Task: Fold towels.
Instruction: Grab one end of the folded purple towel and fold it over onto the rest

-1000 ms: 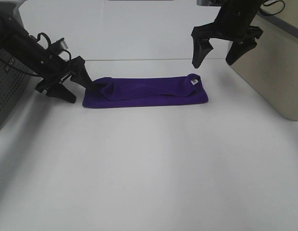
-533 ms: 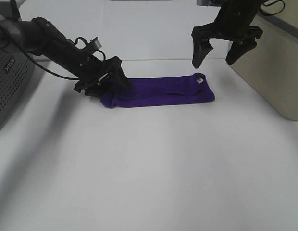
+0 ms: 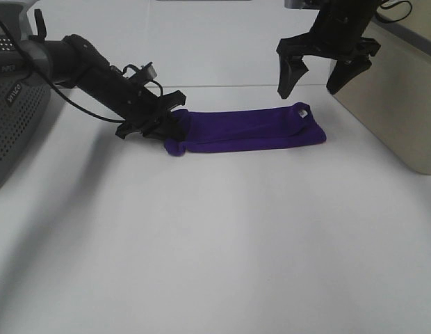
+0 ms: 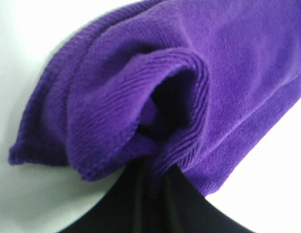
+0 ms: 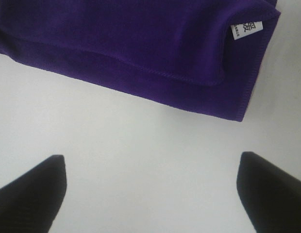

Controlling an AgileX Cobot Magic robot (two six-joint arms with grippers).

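The deep purple towel (image 3: 250,130) lies folded into a long strip on the white table, its small white tag (image 3: 302,113) at its right end. My left gripper (image 3: 171,124) is shut on the towel's left end; the left wrist view shows the bunched fabric (image 4: 155,97) pinched between the black fingers (image 4: 141,204). My right gripper (image 3: 320,73) hangs open and empty above the towel's right end. The right wrist view shows that end (image 5: 141,53) with the tag (image 5: 247,29) and my two spread fingertips (image 5: 29,189).
A beige box (image 3: 400,97) stands at the right edge of the table, close to my right arm. A dark grey perforated unit (image 3: 14,104) stands at the left. The white tabletop (image 3: 215,243) stretches toward the front.
My left gripper has closed on the towel's left end and pushed it rightward, bunching that end and sliding the whole strip to the right. The right gripper has stayed still.
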